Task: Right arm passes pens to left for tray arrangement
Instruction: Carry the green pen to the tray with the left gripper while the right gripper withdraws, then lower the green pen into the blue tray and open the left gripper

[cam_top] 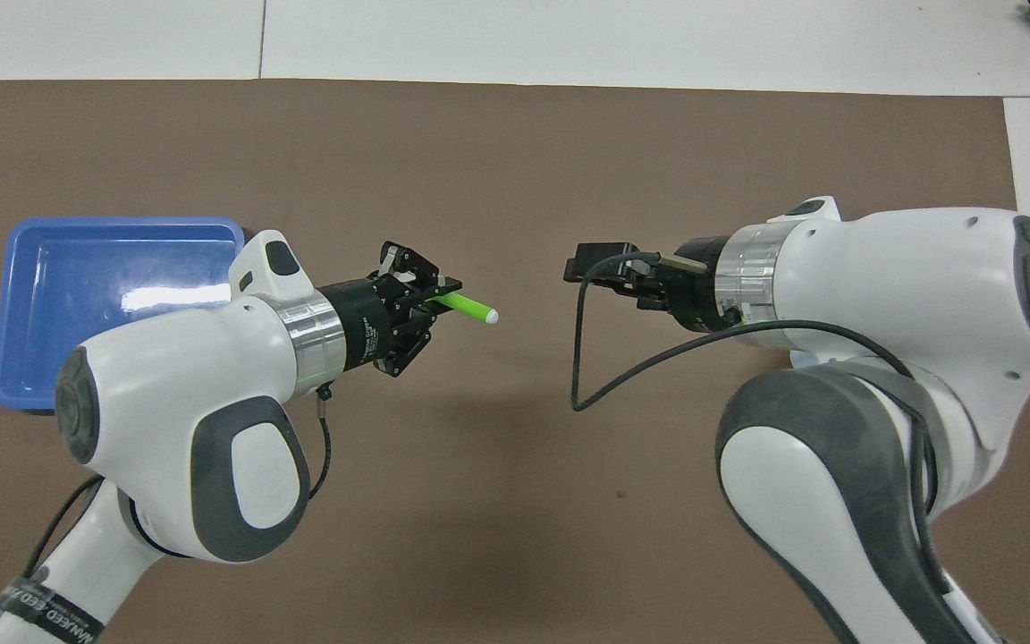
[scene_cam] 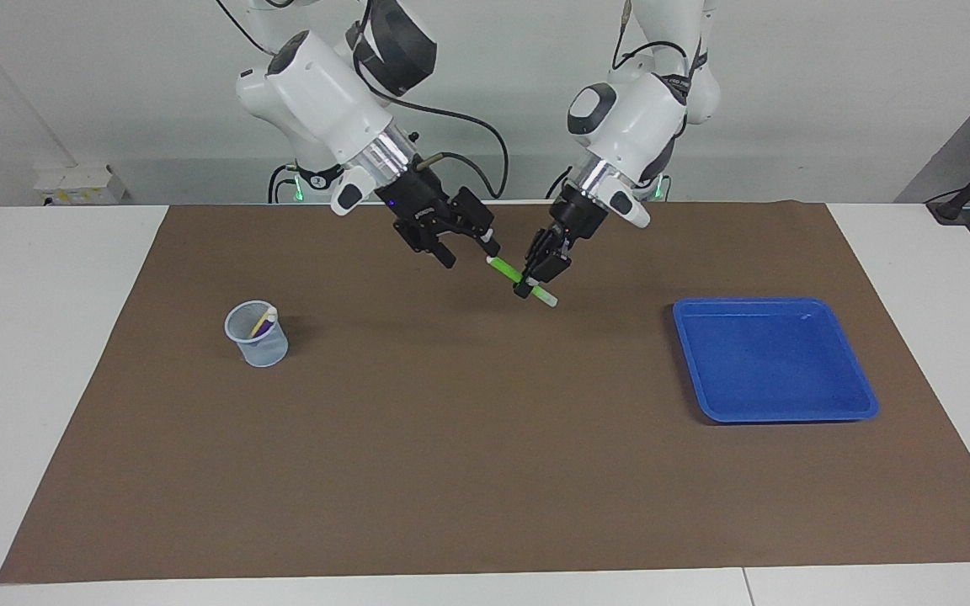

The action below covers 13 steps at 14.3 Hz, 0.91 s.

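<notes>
The green pen [scene_cam: 506, 271] [cam_top: 466, 307] hangs slanted in the air over the middle of the mat, with my left gripper [scene_cam: 529, 284] [cam_top: 439, 295] shut on its lower part. My right gripper [scene_cam: 468, 250] [cam_top: 579, 268] is open and apart from the pen's free pale end, holding nothing. The yellow pen [scene_cam: 263, 320] and the purple pen [scene_cam: 261, 331] stand in a small pale blue mesh cup [scene_cam: 258, 343] toward the right arm's end of the table. The blue tray [scene_cam: 775, 362] [cam_top: 104, 268] lies toward the left arm's end with nothing in it.
A brown mat [scene_cam: 451, 463] [cam_top: 497, 161] covers most of the white table [scene_cam: 47, 337]. The right arm's thick black cable [cam_top: 586, 376] loops down below its wrist. In the overhead view the cup is hidden.
</notes>
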### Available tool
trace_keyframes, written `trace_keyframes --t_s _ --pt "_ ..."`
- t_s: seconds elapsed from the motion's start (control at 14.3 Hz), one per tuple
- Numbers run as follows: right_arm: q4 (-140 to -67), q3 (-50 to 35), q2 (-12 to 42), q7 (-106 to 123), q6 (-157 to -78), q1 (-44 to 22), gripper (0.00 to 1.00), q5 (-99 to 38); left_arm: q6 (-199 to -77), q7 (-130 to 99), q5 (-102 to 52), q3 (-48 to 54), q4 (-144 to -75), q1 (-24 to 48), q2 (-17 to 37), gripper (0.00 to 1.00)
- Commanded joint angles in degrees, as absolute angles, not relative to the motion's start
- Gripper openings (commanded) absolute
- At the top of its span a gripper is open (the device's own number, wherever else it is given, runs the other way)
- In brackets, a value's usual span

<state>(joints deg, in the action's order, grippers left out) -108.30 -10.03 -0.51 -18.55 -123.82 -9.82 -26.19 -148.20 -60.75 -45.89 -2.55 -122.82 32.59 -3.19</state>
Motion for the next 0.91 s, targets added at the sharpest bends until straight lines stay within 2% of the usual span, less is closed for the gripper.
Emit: trace_keyframes --t_s 0.0,0.21,0.49,0.84 --pt "-109.33 -10.55 -3.07 -9.62 -115.43 -6.78 1.0 -14.99 -137.94 -49.0 -42.83 -2.46 -122.78 27.62 -5.27 0.0" --pt "-109.42 -10.55 -3.69 1.81 -110.22 -2.83 1.0 -5.73 -128.17 -41.6 -30.18 -2.46 -121.73 23.13 -5.71 0.0" --pt "-110.04 -10.55 -3.78 10.62 -109.95 2.28 1.0 0.26 -120.43 -26.67 -19.98 -2.55 -121.11 18.21 -6.15 0.0" --pt "-115.04 -10.55 -4.22 12.57 -111.26 6.49 1.0 2.11 -114.0 -3.82 -11.53 -2.46 -121.38 8.63 -6.59 0.0"
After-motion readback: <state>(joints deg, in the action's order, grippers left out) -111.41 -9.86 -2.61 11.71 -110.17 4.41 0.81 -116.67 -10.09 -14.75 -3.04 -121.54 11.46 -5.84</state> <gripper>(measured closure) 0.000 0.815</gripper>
